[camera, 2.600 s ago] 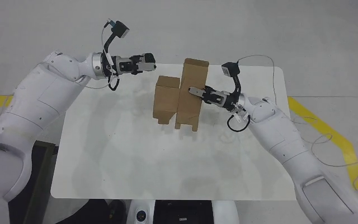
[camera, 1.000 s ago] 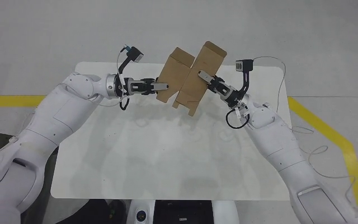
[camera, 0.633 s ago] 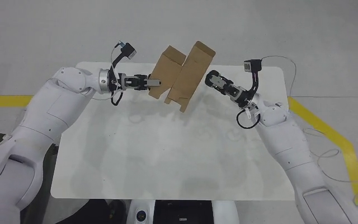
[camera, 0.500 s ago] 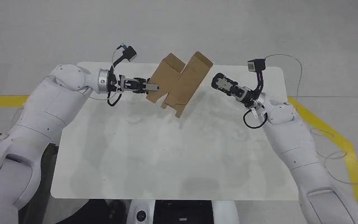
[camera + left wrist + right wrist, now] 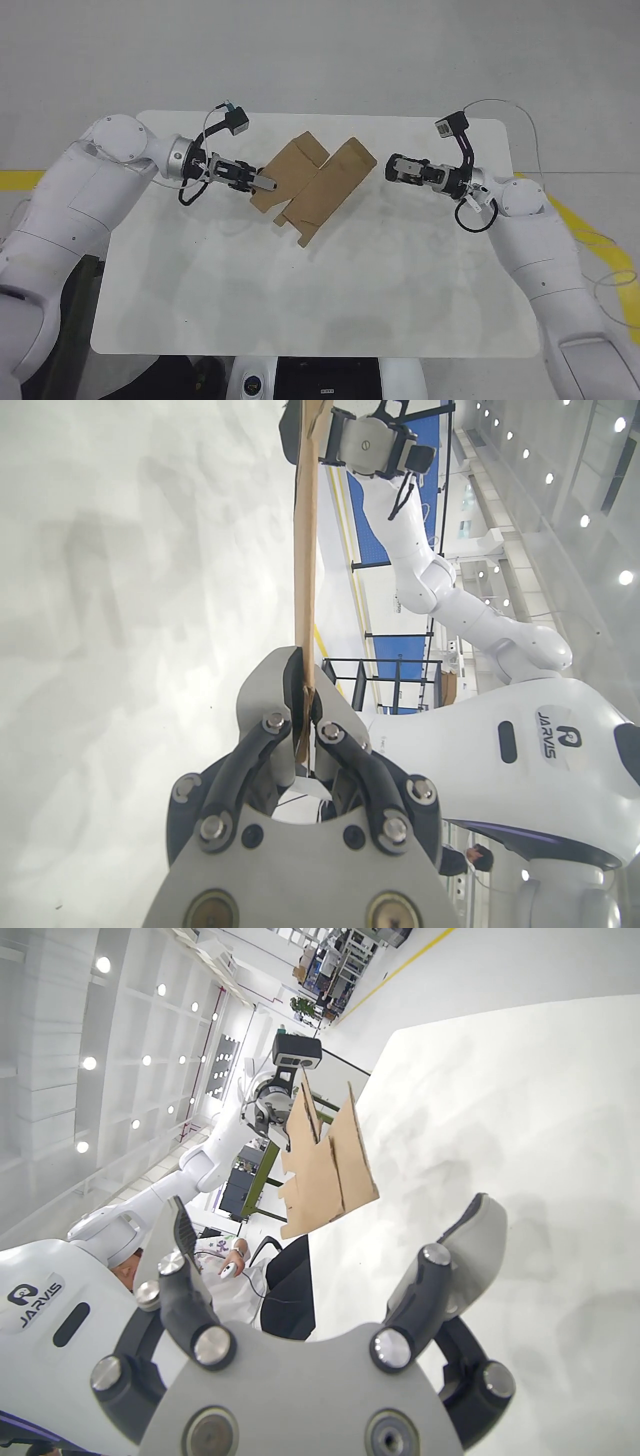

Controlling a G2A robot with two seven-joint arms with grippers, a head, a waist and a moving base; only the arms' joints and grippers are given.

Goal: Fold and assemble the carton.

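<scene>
A flattened brown carton [image 5: 312,183] hangs over the back middle of the white table [image 5: 300,300]. My left gripper [image 5: 268,185] is shut on the carton's left edge; in the left wrist view the carton [image 5: 306,550] runs edge-on out from between the pads [image 5: 299,680]. My right gripper [image 5: 392,168] stands open just right of the carton, apart from it. In the right wrist view the carton [image 5: 325,1168] hangs well beyond the spread fingers [image 5: 480,1223], with its notched flaps showing.
The table's front and middle lie bare and white. Grey floor surrounds the table, with a yellow line [image 5: 575,225] on the right. In the right wrist view a seated person [image 5: 240,1273] shows beyond the table's edge.
My right gripper let go of the carton and drew back to the right. The left gripper took the carton's left edge and lowered it, turning it clockwise as seen from above.
</scene>
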